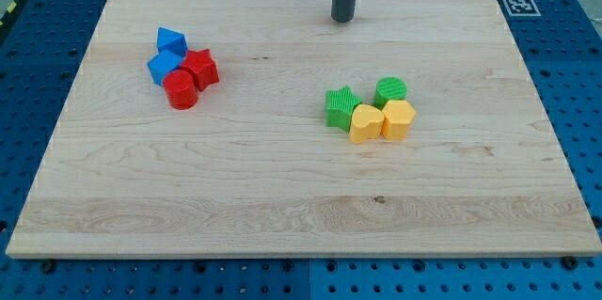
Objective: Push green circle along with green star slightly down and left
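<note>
The green circle (391,90) sits right of the board's middle, with the green star (341,107) just to its left. Below them lie a yellow heart (365,123) and a yellow hexagon (399,119), touching both green blocks. My tip (342,19) is near the view's top, well above the green star and apart from every block.
At the view's left a second cluster holds a blue block (171,40), another blue block (165,66), a red star (200,68) and a red cylinder (181,89). The wooden board (282,206) lies on a blue pegboard table. A marker tag (519,4) sits at the top right.
</note>
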`<state>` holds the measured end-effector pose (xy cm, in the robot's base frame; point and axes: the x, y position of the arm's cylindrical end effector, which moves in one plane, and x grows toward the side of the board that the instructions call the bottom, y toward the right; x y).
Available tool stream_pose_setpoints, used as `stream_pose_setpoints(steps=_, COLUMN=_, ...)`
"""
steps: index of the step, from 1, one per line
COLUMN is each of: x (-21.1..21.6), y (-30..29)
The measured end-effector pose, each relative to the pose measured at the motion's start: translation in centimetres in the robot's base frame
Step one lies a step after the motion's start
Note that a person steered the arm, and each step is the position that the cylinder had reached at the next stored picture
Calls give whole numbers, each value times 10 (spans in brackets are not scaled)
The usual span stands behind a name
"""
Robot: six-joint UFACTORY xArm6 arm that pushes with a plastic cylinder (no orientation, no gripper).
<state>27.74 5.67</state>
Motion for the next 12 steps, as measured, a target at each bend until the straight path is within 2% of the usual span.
stream_pose_setpoints(steps=2, x=13, y=0)
stream_pose_setpoints(steps=3, x=40, y=28)
stream_pose_setpoints(steps=5, x=114, y=124)
stream_pose_setpoints(steps=6, x=127, y=142)
stream_pose_setpoints(steps=7, x=146, y=137)
stream_pose_setpoints(steps=9, x=153, y=85)
stream_pose_setpoints(steps=12, x=156, y=97)
